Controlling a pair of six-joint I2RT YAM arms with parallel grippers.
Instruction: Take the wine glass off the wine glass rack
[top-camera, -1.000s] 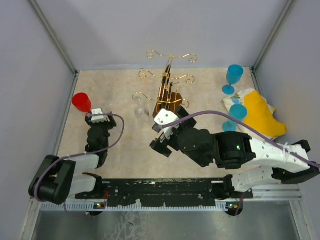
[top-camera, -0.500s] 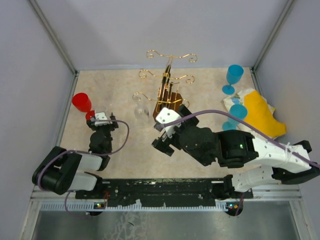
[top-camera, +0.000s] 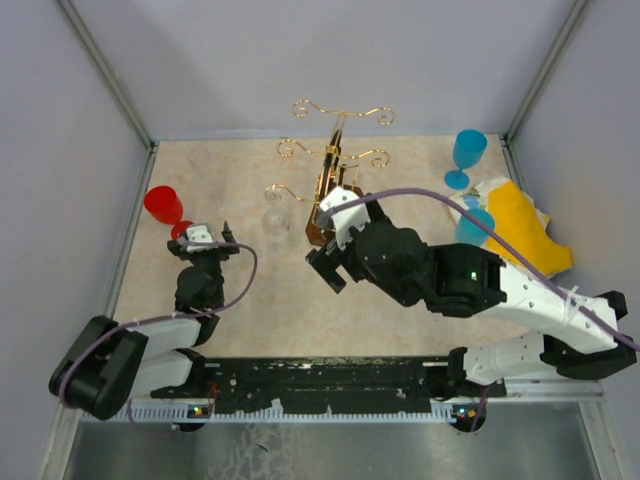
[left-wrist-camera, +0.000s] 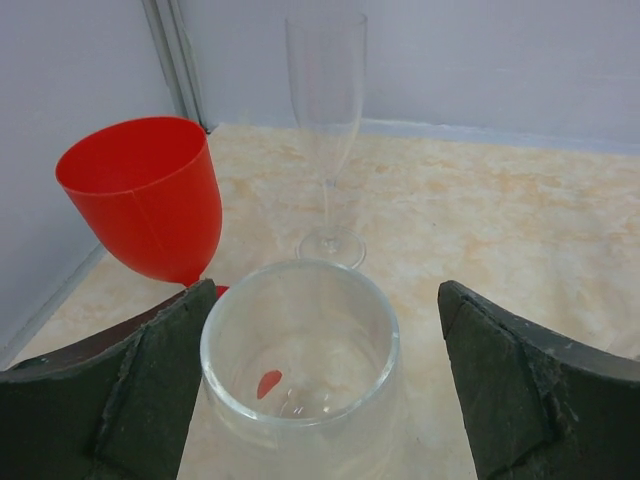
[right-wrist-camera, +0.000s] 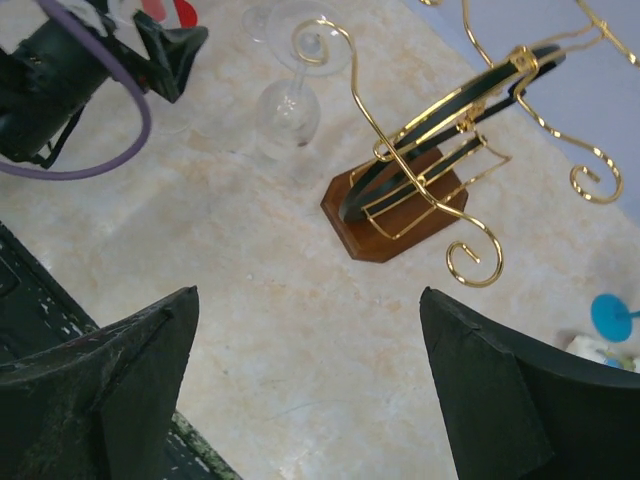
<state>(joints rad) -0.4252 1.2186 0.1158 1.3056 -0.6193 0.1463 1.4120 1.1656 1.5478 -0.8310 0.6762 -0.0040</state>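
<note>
The gold wire wine glass rack stands on its brown base at the middle back. A clear wine glass hangs upside down from its left hook, and also shows in the top view. My right gripper is open and empty, above the table in front of the base, also seen in the top view. My left gripper is open at the far left. A short clear glass stands between its fingers, against the left finger and apart from the right one.
A red goblet stands just left of my left gripper, also in the top view. A tall clear flute stands beyond it. Two blue goblets and a yellow cloth are at the right wall.
My right gripper has moved back toward the rack's base. My left arm has risen slightly, with its gripper still beside the red goblet.
</note>
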